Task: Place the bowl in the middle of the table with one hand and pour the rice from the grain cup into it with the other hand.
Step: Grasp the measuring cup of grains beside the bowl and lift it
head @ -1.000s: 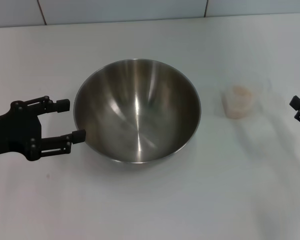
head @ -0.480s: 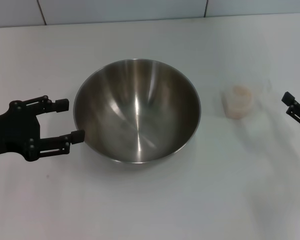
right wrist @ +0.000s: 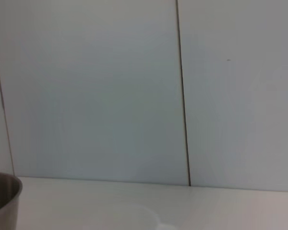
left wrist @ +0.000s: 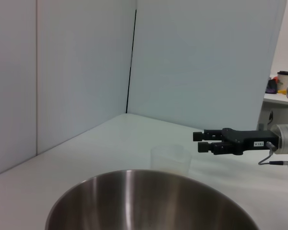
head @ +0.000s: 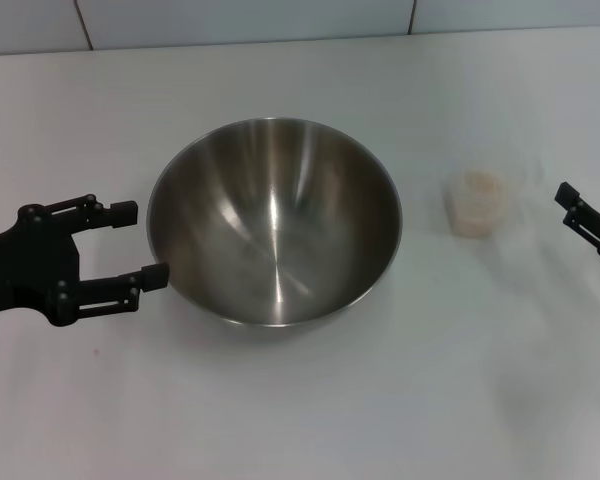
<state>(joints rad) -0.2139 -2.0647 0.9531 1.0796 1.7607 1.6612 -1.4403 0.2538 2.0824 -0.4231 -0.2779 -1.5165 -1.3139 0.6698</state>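
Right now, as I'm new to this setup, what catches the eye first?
The big shiny bowl in the middle of the table dominates. The open left pincer sits beside its rim, and the small grain cup of rice stands between the bowl and the open right pincer.

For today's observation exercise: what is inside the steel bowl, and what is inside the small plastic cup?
The bowl shows only bare shiny metal inside; no grains are visible. The grain cup holds pale rice; how deep the rice goes cannot be seen from above.
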